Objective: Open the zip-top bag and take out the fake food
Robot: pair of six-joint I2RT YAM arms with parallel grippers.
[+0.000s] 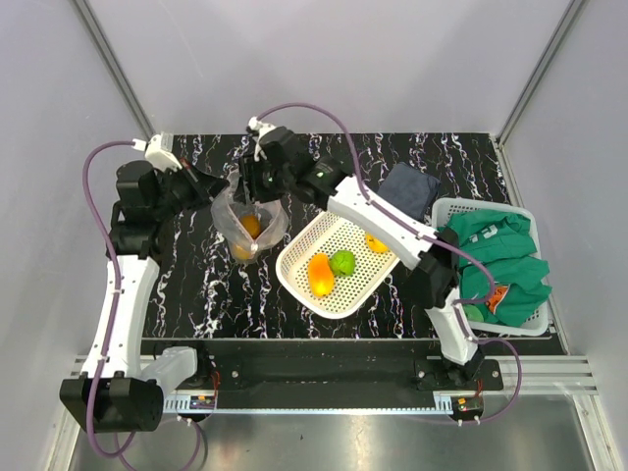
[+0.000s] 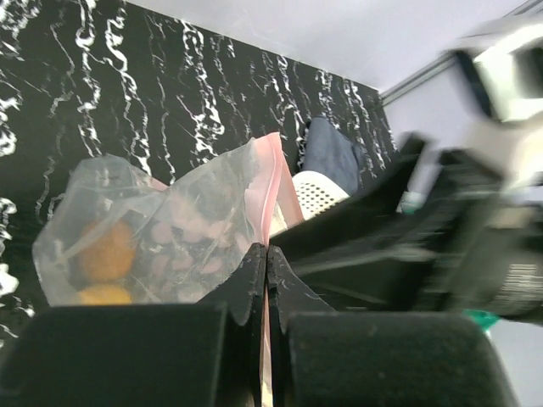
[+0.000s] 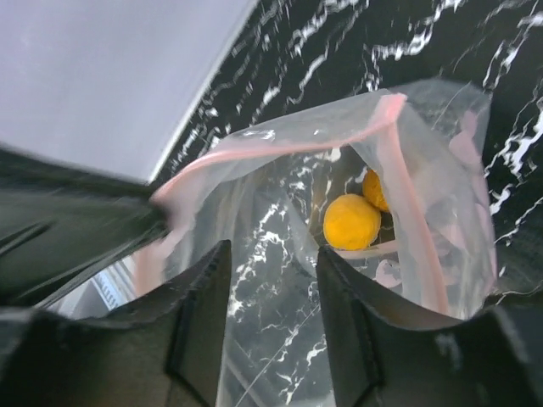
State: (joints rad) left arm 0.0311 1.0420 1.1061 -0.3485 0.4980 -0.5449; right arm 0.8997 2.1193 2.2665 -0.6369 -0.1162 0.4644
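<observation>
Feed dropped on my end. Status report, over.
Left end effector shut on zip-top bag rim. Right end effector open at bag mouth. Two fake food pieces inside. Nothing in the way.

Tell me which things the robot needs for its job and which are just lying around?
For the job:
- zip-top bag
- fake food, some in the bag, some in the oval basket

Just lying about:
- dark blue cloth
- green clothing
- rectangular basket holding the clothing

Bright even light, soft shadows, top view sharp, wrist views blurry in fg, slight glare on zip-top bag (image 3: 273,254)
</observation>
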